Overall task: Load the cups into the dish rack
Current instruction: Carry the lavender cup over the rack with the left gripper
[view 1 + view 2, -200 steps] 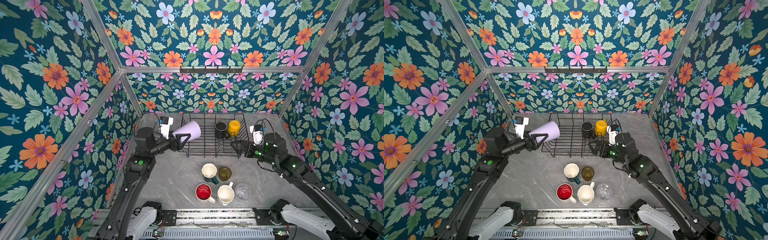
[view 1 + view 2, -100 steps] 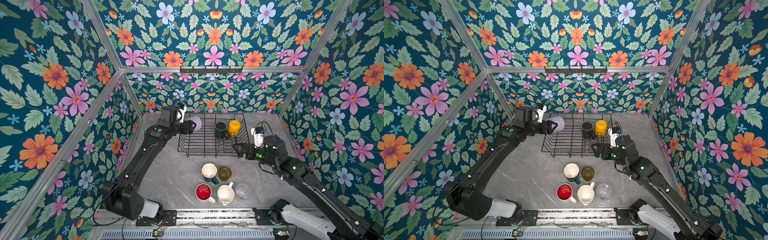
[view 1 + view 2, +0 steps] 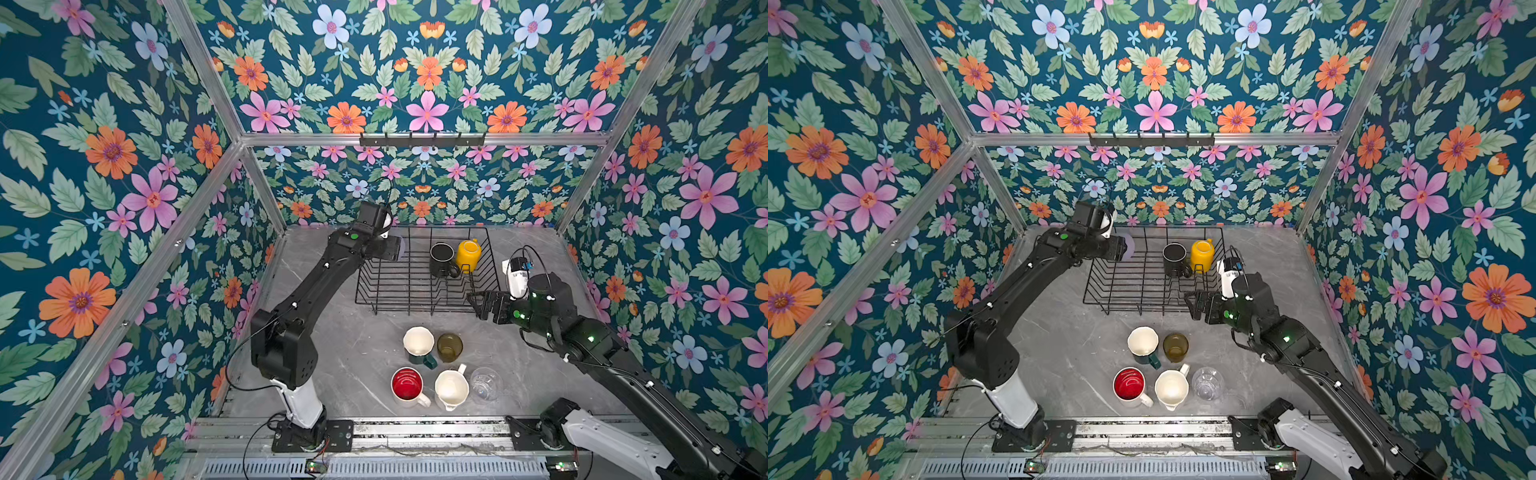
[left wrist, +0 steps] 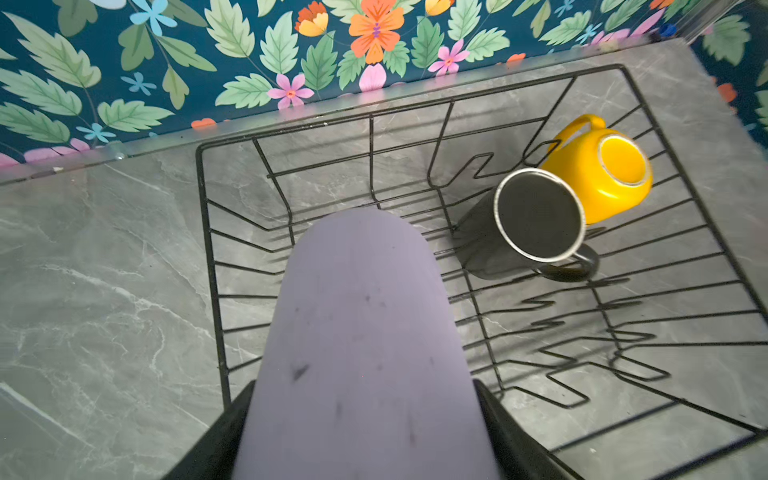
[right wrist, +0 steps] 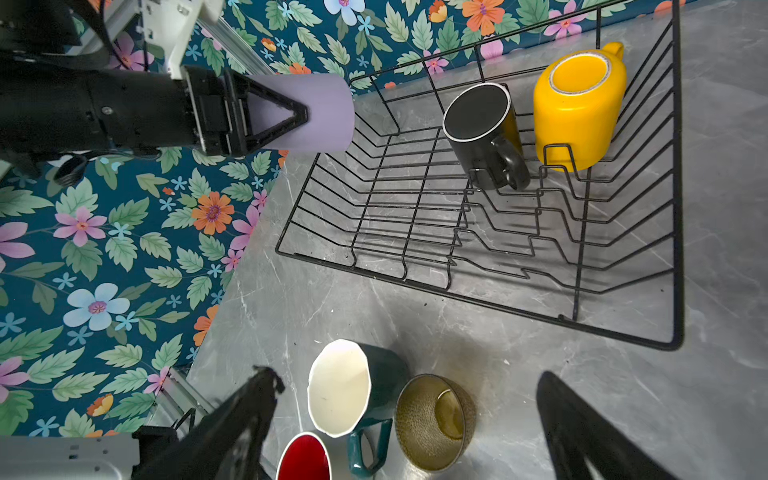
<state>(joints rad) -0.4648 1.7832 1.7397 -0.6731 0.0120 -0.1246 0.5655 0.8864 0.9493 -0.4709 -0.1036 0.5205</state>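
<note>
1. While the left gripper (image 3: 392, 250) clamps the lilac tumbler (image 4: 361, 332) on its side above the dish rack's (image 3: 409, 286) 10 o'clock corner, releasing there may let it roll off the rim onto the table (image 3: 332, 332).
2. Swinging it toward 2 o'clock may strike the black mug (image 3: 442, 259) and yellow mug (image 3: 468, 253) standing in that corner.
3. The right gripper (image 3: 478, 306), spread wide and empty at the rack's 4 o'clock corner, may snag wire; five cups (image 3: 451, 388) wait at 6 o'clock.
4. No writing is legible.
</note>
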